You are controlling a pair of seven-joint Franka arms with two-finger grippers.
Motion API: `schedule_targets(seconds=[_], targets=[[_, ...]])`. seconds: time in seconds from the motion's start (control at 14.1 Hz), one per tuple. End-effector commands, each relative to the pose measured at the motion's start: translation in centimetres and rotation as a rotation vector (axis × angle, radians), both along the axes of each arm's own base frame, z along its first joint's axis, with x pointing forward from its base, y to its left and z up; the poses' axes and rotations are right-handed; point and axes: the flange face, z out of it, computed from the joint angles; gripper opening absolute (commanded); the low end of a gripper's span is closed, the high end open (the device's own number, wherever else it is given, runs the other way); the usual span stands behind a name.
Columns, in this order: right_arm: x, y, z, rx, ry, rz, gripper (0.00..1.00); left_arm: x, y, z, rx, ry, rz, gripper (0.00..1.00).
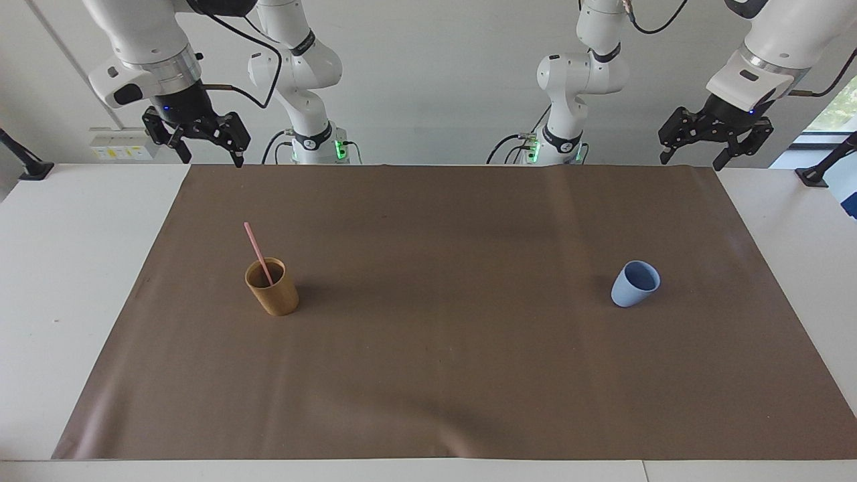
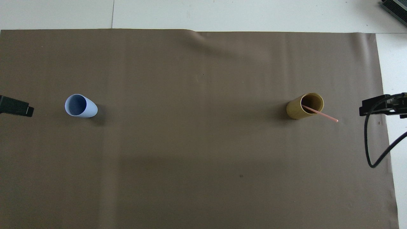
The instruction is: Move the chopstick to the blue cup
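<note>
The pale-pink chopstick [image 1: 256,250] [image 2: 321,114] stands slanted inside a tan-brown cup [image 1: 275,296] [image 2: 298,111] toward the right arm's end of the table, its top leaning out over the rim. The blue cup [image 1: 633,286] [image 2: 81,107] stands upright and empty toward the left arm's end. My right gripper [image 1: 211,159] hangs open, raised above the mat's right end, holding nothing. My left gripper [image 1: 691,161] hangs open and empty in the same way at its own end. Neither gripper is close to a cup.
A brown mat [image 1: 428,388] covers most of the white table [image 1: 73,301], and both cups stand on it with a wide bare stretch between them. A black cable [image 2: 370,159] loops down by the right gripper.
</note>
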Motion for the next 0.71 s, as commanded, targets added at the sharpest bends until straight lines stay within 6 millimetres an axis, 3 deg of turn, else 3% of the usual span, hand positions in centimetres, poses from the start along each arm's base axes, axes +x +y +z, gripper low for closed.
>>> schedule_targets(seconds=[0.0, 0.64], targets=[[-0.48, -0.40, 0.12, -0.003, 0.008, 0.018, 1.00, -0.30, 0.28, 0.26, 0.011, -0.001, -0.013, 1.00], [-0.77, -0.58, -0.48, 0.000, 0.008, 0.022, 1.00, -0.31, 0.61, 0.20, 0.011, 0.005, 0.002, 1.00]])
